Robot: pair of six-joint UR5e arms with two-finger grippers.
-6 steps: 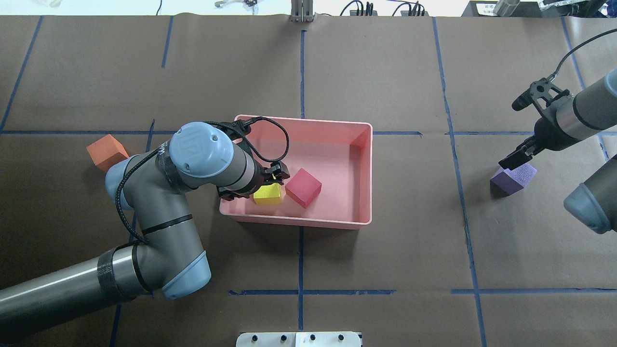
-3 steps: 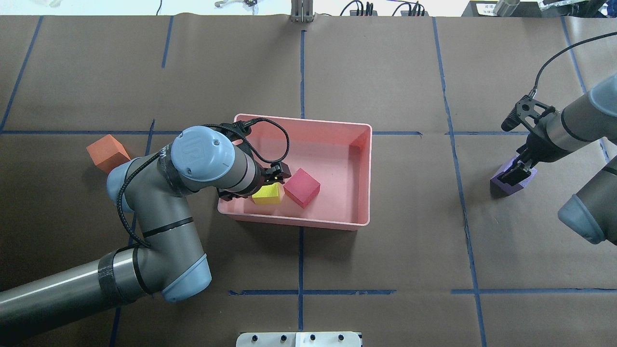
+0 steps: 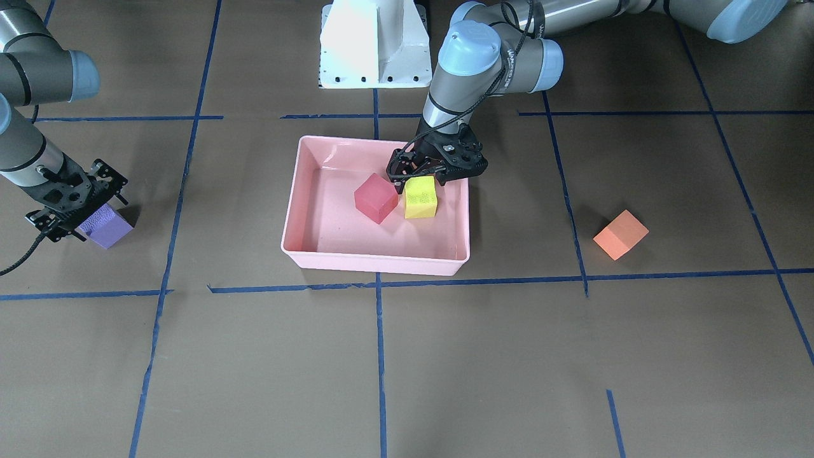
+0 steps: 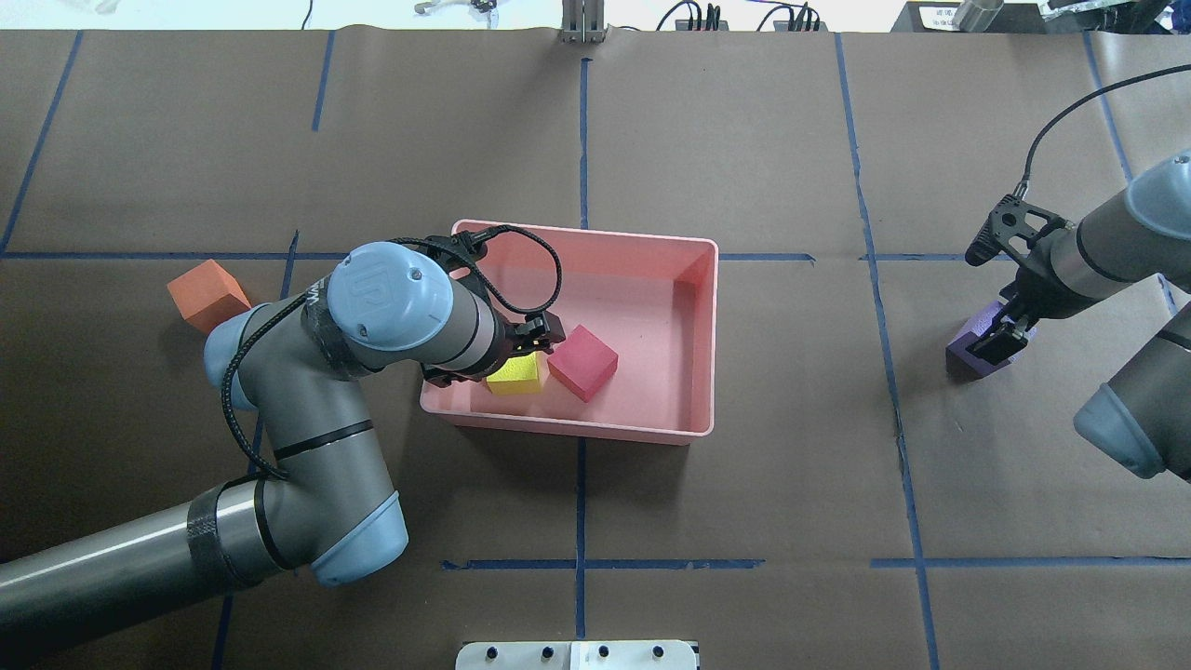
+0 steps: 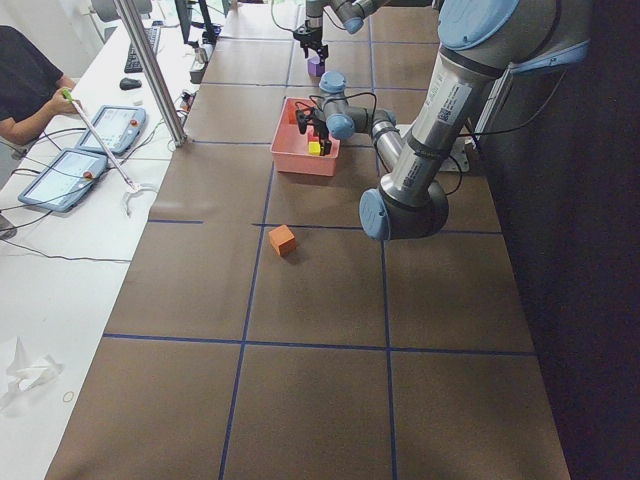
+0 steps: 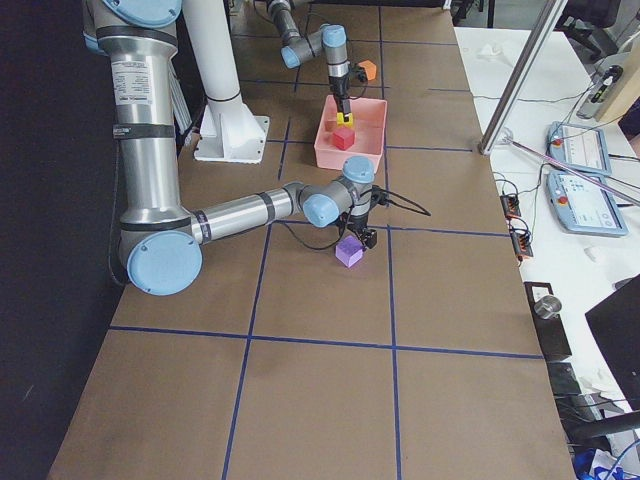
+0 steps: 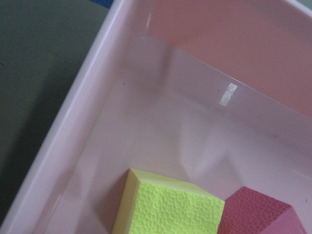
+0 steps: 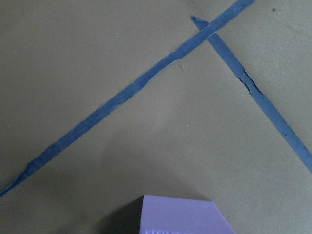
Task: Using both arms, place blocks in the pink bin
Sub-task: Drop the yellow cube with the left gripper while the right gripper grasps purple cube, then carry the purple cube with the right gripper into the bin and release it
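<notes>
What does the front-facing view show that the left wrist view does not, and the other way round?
Only the front-facing view shows the orange block and purple block outside the bin, the left gripper, the right gripper and the white base. Only the wrist view shows the embossed texture of the yellow block and a glare spot on the bin wall. Both show the yellow block beside the red block inside the bin.

UR logo on joint cap of left arm, nearby lettering seemingly too blurred

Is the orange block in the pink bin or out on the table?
Out: the orange block lies on the table, apart from the pink bin.
</notes>
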